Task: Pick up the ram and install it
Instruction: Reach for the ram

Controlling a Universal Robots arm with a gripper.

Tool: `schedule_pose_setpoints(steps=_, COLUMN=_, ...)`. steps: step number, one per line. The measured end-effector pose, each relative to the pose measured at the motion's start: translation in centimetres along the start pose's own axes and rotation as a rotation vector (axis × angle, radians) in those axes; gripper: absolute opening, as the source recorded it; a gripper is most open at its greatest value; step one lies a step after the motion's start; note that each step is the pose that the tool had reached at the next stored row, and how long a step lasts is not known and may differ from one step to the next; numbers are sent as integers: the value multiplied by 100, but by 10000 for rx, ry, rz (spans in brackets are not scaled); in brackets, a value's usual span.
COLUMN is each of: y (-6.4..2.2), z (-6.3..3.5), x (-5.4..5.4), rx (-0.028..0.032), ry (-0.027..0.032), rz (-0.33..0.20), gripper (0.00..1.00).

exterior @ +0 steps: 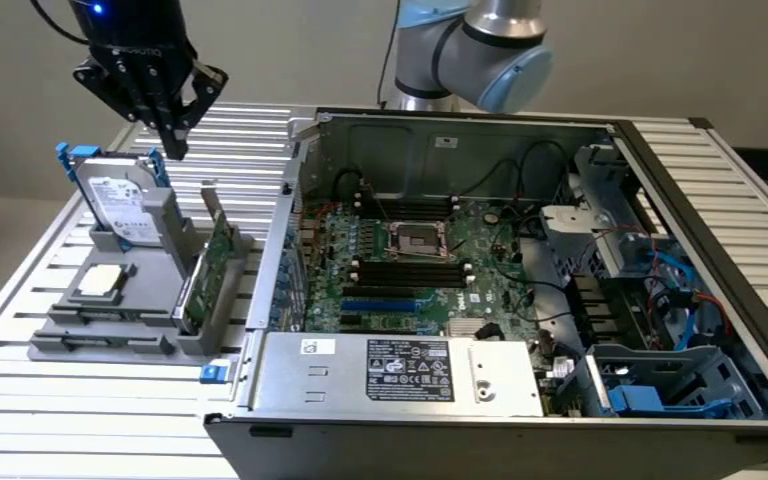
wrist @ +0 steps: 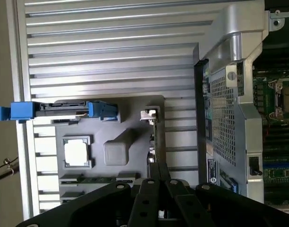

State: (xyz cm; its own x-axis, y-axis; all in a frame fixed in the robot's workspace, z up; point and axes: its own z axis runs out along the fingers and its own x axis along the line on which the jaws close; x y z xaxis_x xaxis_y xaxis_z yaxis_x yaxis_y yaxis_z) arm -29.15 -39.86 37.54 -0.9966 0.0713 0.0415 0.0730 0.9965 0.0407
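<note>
1. Slatted metal table (exterior: pixel 4 330): lying under everything, well below the jaws.
2. Open computer case (exterior: pixel 464 135): sitting on the table, well apart from the jaws toward the exterior view's right. Its green motherboard (exterior: pixel 491 250) is facing up and its long black memory slots (exterior: pixel 411 268) are showing.
3. Robot arm (exterior: pixel 491 50): rising behind the case, far from the jaws.
4. Black gripper (exterior: pixel 173 150) (wrist: pixel 158 172): hanging fingertips-down over the holder. The jaws are pressing together to a narrow point and gripping nothing.
5. Gray holder (exterior: pixel 111 345) (wrist: pixel 135 118): resting on the table beneath the jaws.
6. Hard drive (exterior: pixel 124 205), in a blue-tabbed carrier: standing upright in the holder, below the jaws and toward the exterior view's left of them.
7. Expansion card (exterior: pixel 211 275), green with a metal bracket: standing on edge in the holder. In the wrist view it is running straight under the jaws.
8. The ram (wrist: pixel 95 179): showing edge-on as 1 long, thin, dark green strip. It is sitting in a narrow slot of the holder beside the processor pocket, lower than the jaws. It is well away from them and untouched. Its chips cannot be made out.
9. Processor chip (exterior: pixel 101 283) (wrist: pixel 77 152), square and pale: lying flat in its pocket, farther from the jaws than the ram.
</note>
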Motion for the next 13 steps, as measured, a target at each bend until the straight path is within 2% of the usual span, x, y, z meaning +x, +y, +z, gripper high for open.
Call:
schedule_pose_setpoints(steps=7, y=-29, z=75, x=308, rx=35, ry=-3, rz=2, gripper=11)
schedule_pose_setpoints(steps=13, y=-96, z=92, x=487, rx=37, ry=-3, rz=0, gripper=11)
